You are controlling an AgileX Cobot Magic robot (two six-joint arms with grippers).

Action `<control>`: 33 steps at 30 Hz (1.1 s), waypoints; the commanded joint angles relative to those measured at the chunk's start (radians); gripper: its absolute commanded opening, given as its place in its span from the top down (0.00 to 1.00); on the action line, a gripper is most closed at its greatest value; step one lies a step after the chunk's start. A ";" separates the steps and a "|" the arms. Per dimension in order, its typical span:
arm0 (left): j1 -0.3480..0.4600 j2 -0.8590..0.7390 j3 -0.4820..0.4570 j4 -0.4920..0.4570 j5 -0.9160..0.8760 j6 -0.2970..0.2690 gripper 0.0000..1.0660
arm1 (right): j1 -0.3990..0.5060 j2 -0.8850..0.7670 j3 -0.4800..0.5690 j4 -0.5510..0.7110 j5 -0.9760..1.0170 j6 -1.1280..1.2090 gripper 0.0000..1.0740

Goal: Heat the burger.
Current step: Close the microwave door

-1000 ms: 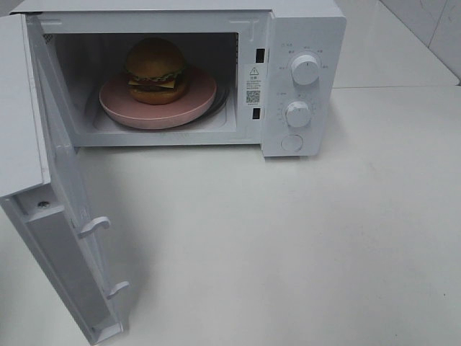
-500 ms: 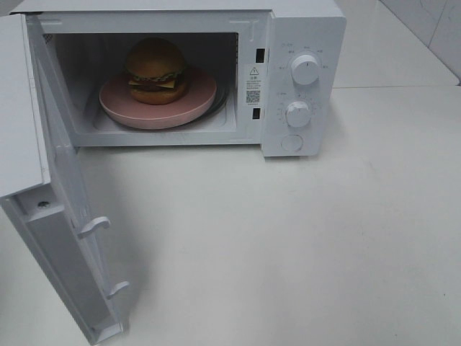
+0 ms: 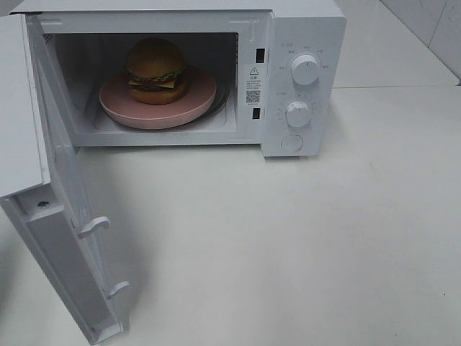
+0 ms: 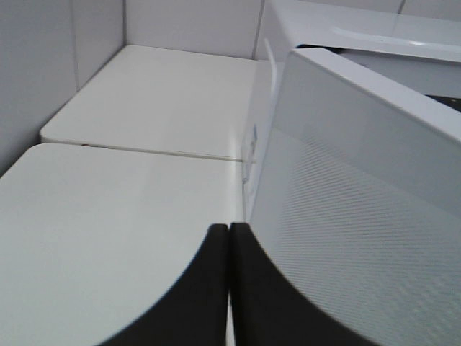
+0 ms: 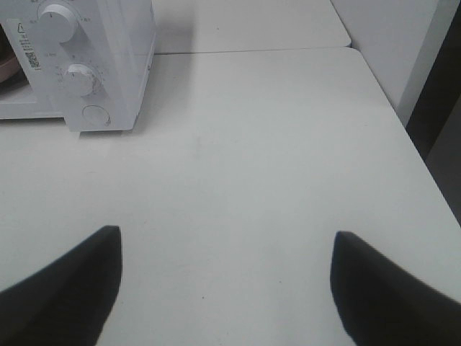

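Golden-brown burger [image 3: 155, 70] rests unmoved on its pink plate [image 3: 196, 103] inside the microwave [image 3: 302, 29], the door [image 3: 59, 252] no less open than a second ago, so closing remains: my left pincer [image 4: 229, 232], clenched empty, waits beside its outer face, my right pincer [image 5: 225, 241] released above the surface [image 5: 252, 144].

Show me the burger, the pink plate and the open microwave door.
burger [image 3: 155, 59], exterior high view, on the top bun.
pink plate [image 3: 202, 94], exterior high view, on its bare right rim.
microwave door [image 3: 63, 252], exterior high view, on its inner panel.
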 commanded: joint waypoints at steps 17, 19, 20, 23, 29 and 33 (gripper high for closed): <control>-0.106 0.330 -0.043 0.263 -0.358 -0.084 1.00 | -0.004 -0.025 0.003 -0.002 -0.008 0.003 0.30; -0.160 0.366 -0.074 0.241 -0.352 -0.052 1.00 | -0.004 -0.025 0.003 -0.002 -0.008 0.003 0.30; -0.160 0.366 -0.074 0.241 -0.352 -0.052 1.00 | -0.004 -0.025 0.003 -0.002 -0.008 0.003 0.30; -0.209 0.391 -0.085 0.188 -0.356 -0.033 1.00 | -0.004 -0.025 0.003 -0.002 -0.008 0.003 0.30; -0.296 0.455 -0.086 0.044 -0.381 0.043 1.00 | -0.004 -0.025 0.003 -0.002 -0.008 0.003 0.30; -0.371 0.519 -0.088 -0.068 -0.441 0.101 1.00 | -0.004 -0.025 0.003 -0.002 -0.008 0.003 0.30</control>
